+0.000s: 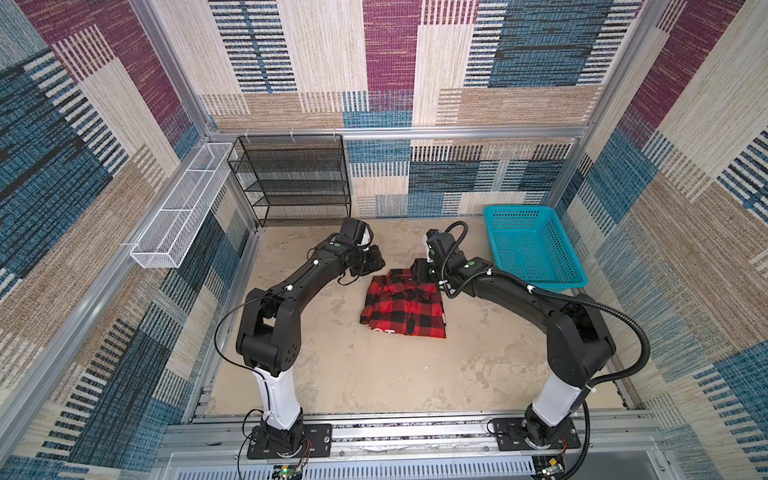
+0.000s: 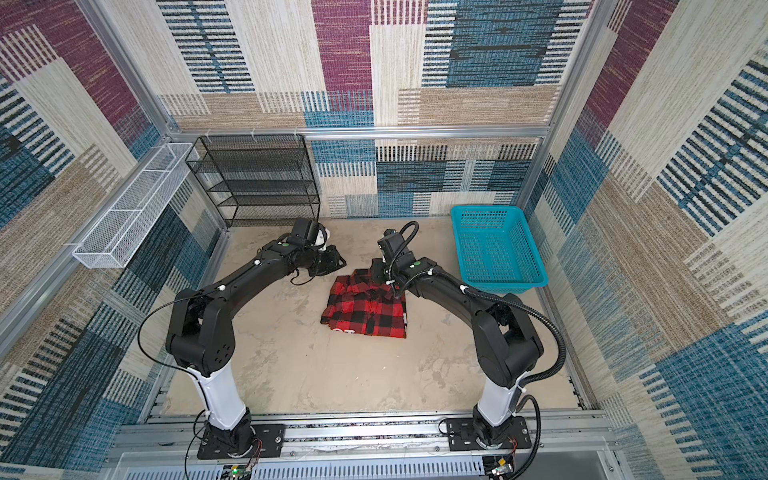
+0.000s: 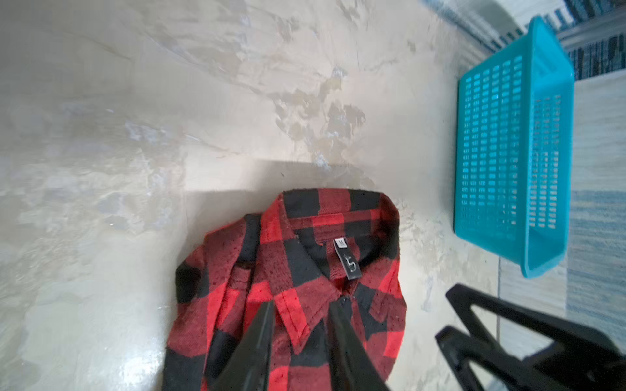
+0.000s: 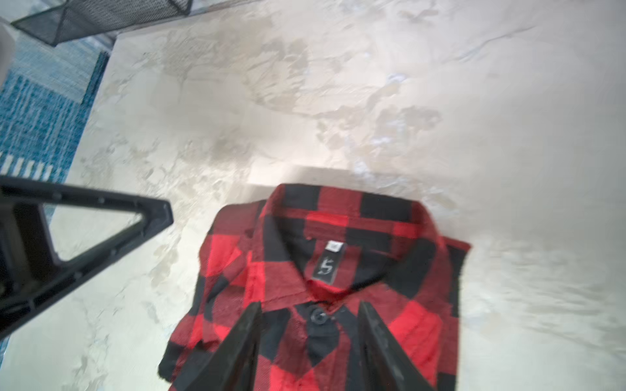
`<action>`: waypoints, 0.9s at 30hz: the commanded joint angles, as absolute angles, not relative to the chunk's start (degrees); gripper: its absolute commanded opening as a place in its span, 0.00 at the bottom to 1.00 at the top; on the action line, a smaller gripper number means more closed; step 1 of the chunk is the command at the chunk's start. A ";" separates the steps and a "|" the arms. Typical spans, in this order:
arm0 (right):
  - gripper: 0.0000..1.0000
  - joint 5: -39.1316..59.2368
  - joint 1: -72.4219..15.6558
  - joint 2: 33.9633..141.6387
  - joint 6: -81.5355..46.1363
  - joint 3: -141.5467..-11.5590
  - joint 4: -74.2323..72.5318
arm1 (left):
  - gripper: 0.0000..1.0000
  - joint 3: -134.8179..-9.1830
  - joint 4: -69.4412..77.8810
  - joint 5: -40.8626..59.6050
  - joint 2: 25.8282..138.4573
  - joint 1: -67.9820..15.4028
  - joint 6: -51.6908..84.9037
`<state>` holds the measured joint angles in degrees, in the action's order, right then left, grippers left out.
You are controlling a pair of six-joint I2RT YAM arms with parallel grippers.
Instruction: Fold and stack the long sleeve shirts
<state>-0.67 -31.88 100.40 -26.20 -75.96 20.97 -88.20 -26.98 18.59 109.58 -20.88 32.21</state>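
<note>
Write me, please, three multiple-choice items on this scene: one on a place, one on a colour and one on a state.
1. Where does the teal basket stand?
A. at the back right corner of the table
B. at the front left corner
C. in the middle

2. What colours is the shirt?
A. blue and white
B. red and black
C. green and yellow

3. What state is the shirt in?
A. spread flat, sleeves out
B. crumpled in the basket
C. folded, lying on the table

Key: 1 A, it sits by the right wall in both top views; 2 B, the check shows in every view; 3 C, it lies as a compact rectangle.
</note>
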 commanded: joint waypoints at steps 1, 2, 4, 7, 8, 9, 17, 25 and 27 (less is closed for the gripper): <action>0.51 -2.90 -30.31 101.93 -25.35 -77.19 24.60 | 0.34 -92.64 -31.77 26.27 114.26 -20.13 26.70; 0.52 -3.09 -29.81 102.77 -25.06 -77.56 25.00 | 0.35 -94.34 -32.94 27.28 116.12 -20.13 25.69; 0.56 -3.77 -28.99 104.31 -24.97 -77.91 25.18 | 0.39 -96.06 -33.69 28.13 118.83 -20.13 24.82; 0.59 -3.85 -28.07 106.90 -24.14 -78.09 24.41 | 0.43 -96.84 -33.71 26.59 121.16 -20.13 23.94; 0.59 -3.66 -27.85 107.79 -24.01 -78.35 24.09 | 0.44 -97.04 -33.75 26.03 121.84 -20.13 23.54; 0.60 -3.54 -27.65 108.61 -23.90 -78.64 24.20 | 0.45 -97.11 -33.75 25.59 122.26 -20.13 23.18; 0.61 -2.44 -26.90 112.39 -23.12 -78.74 21.71 | 0.50 -98.48 -33.44 25.28 125.66 -20.30 19.85; 0.55 -2.02 -26.56 113.38 -23.00 -79.02 21.01 | 0.46 -99.58 -31.82 25.59 126.40 -21.22 19.45; 0.55 -1.97 -26.46 113.38 -22.94 -79.18 21.16 | 0.44 -99.25 -31.69 25.66 125.72 -21.51 19.51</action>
<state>-2.04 -26.59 113.25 -23.09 -78.70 22.41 -99.20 -32.40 25.45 126.39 -21.26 21.08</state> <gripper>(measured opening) 0.549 0.446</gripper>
